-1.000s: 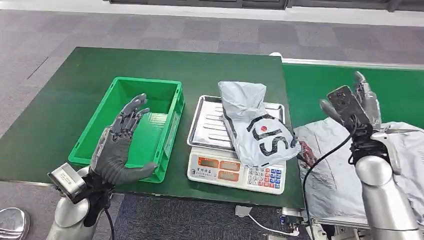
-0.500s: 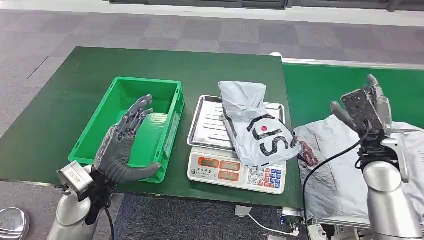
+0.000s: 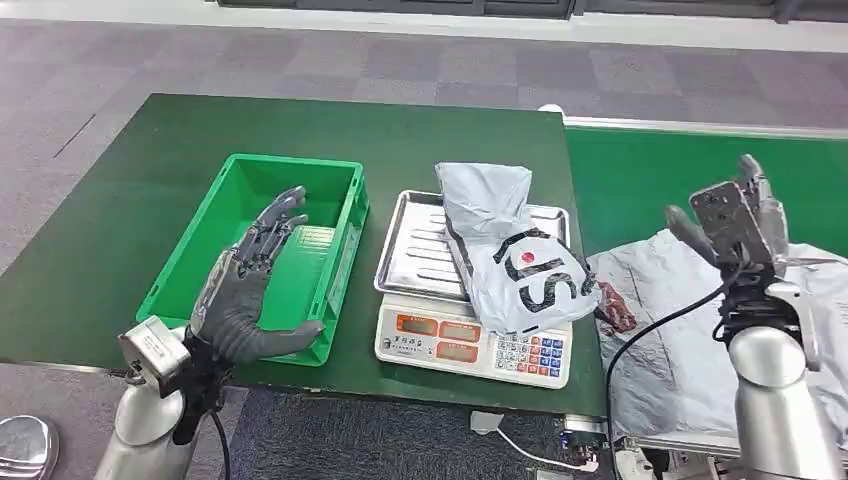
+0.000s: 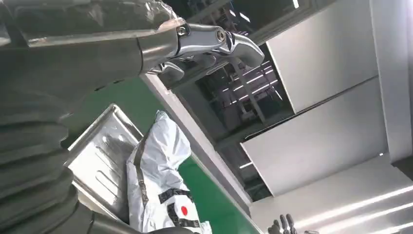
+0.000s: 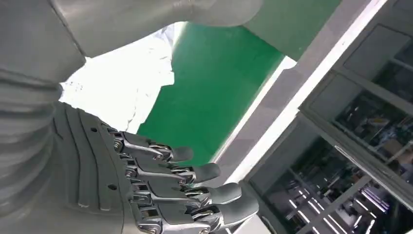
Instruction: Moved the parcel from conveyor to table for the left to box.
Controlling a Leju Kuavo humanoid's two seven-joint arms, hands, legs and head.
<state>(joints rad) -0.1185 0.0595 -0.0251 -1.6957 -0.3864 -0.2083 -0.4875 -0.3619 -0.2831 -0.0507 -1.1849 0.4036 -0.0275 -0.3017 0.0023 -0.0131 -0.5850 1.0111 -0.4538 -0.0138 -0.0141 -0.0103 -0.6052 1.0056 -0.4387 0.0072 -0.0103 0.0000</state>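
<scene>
Both forearms are shiny silver tubes. The left robot hand point(image 3: 245, 295) is dark grey with slim, metal-linked fingers, the right robot hand point(image 3: 742, 215) similar. Each wrist has a boxy silver camera block and a black cable trailing down.

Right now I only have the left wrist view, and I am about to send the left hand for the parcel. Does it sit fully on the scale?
Observer: No. The parcel lies across the scale's tray, and its printed end hangs over the tray's right front corner.
Operator: Where is my left hand relative to the box?
Observer: The left hand hovers over the near part of the green box, fingers apart and holding nothing.
Operator: Is the right hand in the way?
Observer: I think not. The right hand is raised over the conveyor, empty, above another grey bag.
</scene>
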